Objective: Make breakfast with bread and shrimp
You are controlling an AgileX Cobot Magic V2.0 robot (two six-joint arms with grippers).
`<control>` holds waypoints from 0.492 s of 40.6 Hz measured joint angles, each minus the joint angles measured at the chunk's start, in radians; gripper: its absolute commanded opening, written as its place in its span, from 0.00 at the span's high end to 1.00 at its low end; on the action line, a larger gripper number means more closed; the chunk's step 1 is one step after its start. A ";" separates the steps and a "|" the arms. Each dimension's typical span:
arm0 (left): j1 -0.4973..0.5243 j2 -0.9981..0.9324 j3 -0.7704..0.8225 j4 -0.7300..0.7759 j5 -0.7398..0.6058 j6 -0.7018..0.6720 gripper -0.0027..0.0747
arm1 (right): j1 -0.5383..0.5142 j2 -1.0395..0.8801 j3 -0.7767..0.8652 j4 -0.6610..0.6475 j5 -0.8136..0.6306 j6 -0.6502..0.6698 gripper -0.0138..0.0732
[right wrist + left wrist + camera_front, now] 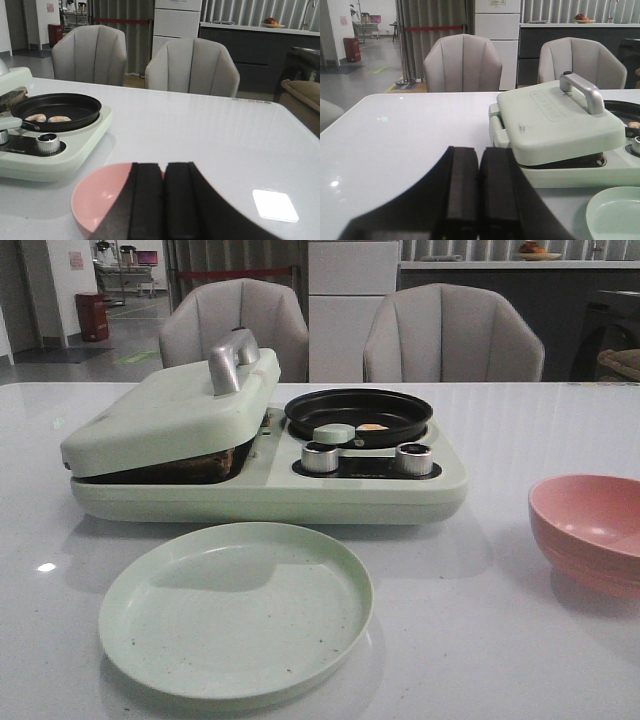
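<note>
Both my left gripper (479,197) and right gripper (164,200) are closed, empty. Lift the lid handle (232,360) vertically; bread (205,462) apparently beneath.

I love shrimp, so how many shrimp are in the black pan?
2. Both small pale orange-pink shrimp lie side by side in the round black frying pan: one nearer the pan's handle, the other just beside it. The front view shows only a sliver.

Two grey padded chairs (350,332) stand behind the glossy white table (520,640), with a white cabinet (352,300), dark counter (500,300), curtain (432,30) and red bin (92,316) beyond.
</note>
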 measured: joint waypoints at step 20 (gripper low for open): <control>0.000 0.000 0.000 0.000 0.000 0.000 0.84 | -0.029 0.000 0.000 -0.154 -0.030 0.203 0.80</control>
